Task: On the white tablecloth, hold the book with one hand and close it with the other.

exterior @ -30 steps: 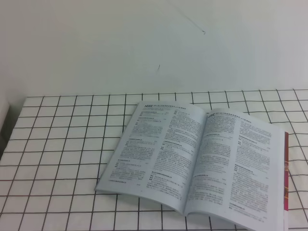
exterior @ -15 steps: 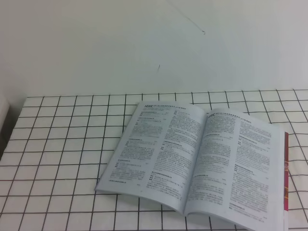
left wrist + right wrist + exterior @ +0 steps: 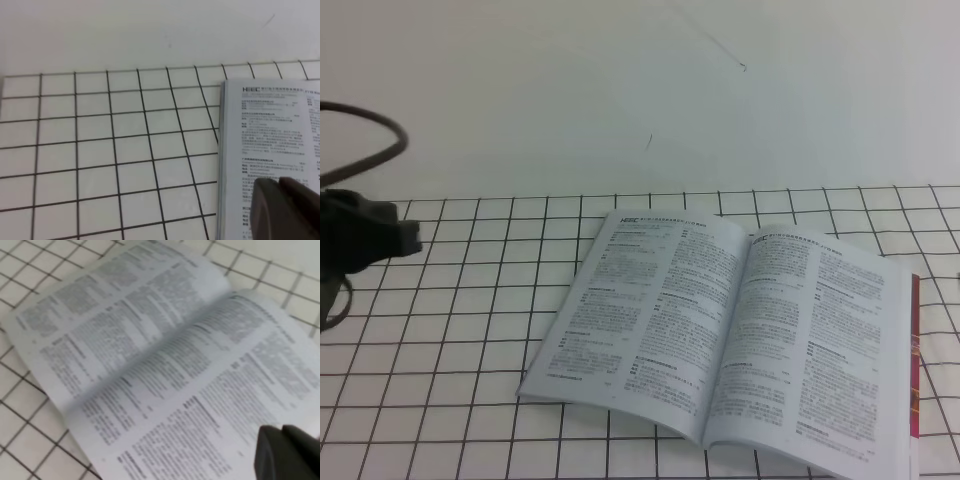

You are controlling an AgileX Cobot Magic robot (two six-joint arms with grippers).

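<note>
White gridded tablecloth (image 3: pixel 450 330) carries the open book (image 3: pixel 730 340) at 4 o'clock, left arm (image 3: pixel 360 240) at 9 o'clock well apart, right gripper (image 3: pixel 287 452) beside the pages, both jaw states unclear; unpinned, the thin book could slide on closing.

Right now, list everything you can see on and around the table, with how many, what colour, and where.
book: one, white pages of black text, magenta right edge; lying open on the cloth, right of centre.
white tablecloth: one, white with thin black grid; covers the table.
wall: plain white, behind the table.
left arm: one, black with looping cable; at the left edge of the high view, above the cloth, away from the book.
left end effector: dark tip low in the left wrist view; open or shut unclear.
right end effector: dark tip in the corner of the right wrist view; state unclear.
</note>
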